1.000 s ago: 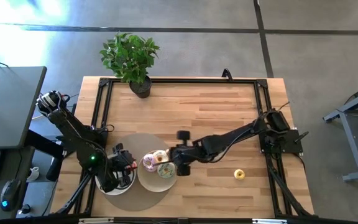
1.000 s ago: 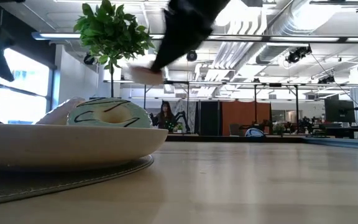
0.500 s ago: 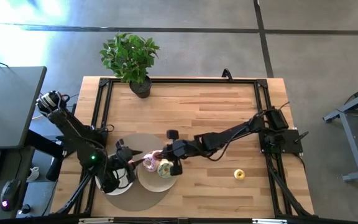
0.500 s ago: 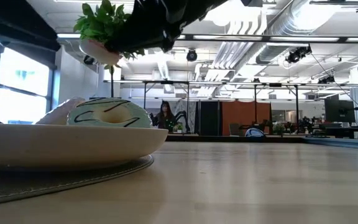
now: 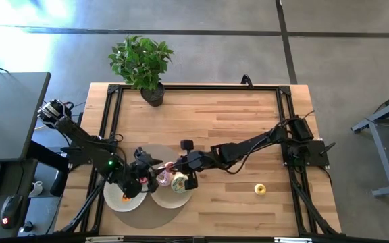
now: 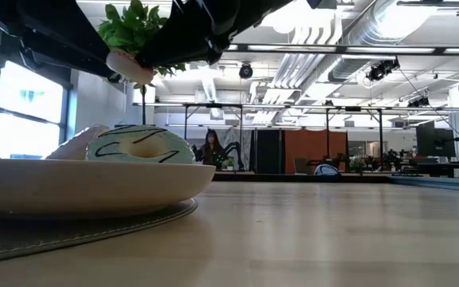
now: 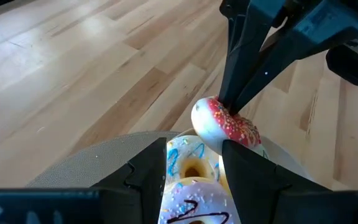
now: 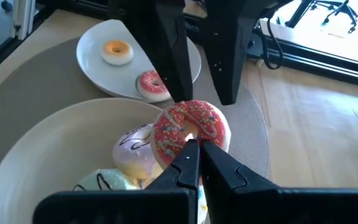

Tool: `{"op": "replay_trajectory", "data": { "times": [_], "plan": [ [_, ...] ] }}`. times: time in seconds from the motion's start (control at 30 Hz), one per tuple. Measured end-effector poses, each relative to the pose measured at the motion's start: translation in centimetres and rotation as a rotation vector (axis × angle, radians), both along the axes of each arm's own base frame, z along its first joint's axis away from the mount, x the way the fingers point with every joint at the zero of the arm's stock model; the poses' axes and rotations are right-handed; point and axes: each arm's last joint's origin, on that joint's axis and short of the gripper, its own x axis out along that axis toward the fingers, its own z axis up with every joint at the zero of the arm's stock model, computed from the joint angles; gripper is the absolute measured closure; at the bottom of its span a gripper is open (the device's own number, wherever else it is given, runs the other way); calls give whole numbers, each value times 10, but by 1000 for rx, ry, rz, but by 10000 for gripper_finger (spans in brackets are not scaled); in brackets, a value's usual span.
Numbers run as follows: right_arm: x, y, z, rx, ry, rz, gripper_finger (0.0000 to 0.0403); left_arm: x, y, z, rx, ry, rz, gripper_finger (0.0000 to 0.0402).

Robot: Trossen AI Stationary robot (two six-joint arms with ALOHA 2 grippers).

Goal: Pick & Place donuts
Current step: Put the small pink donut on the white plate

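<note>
My right gripper (image 8: 197, 152) is shut on a red-frosted sprinkled donut (image 8: 191, 127) and hovers over the right white plate (image 5: 159, 198). On that plate lie a pink-white donut (image 8: 135, 146) and a green drizzled donut (image 6: 138, 146). My left gripper (image 7: 194, 146) is open. Its fingers (image 8: 173, 68) stand on either side of the red donut, close to it; whether they touch it I cannot tell. The left plate (image 8: 95, 34) carries a mini orange donut (image 8: 117, 51) and a mini red one (image 8: 153, 84). A yellow donut (image 5: 260, 190) sits on the table at the right. My right gripper pinches the red donut by its rim (image 8: 190, 142), at the edge nearest the fingers. The fingers (image 7: 241, 74) come slanting down from the table's right. The donut is lifted clear above the right plate and tilted, its frosted face turned toward my wrist camera.
Both plates rest on a round grey mat (image 5: 140, 152) near the table's near left. A potted plant (image 5: 140, 61) stands at the far left edge. Bare wood spreads across the middle and right of the table. The two arms nearly meet over the plates.
My right gripper carried the red donut from the plate's right side toward the table's left, then held still above the plate. My left gripper moved from over the left plate toward the right, up to the held donut.
</note>
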Motion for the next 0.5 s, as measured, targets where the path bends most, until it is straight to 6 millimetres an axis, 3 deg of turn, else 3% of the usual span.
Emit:
{"op": "replay_trajectory", "data": {
  "times": [0.27, 0.5],
  "plan": [
    [-4, -1, -7, -16, 78, -16, 399, 1, -1, 1, -22, -21, 13, 245],
    [-2, -1, -2, -11, 29, -13, 399, 1, -1, 1, -19, -22, 9, 245]
  ]
}}
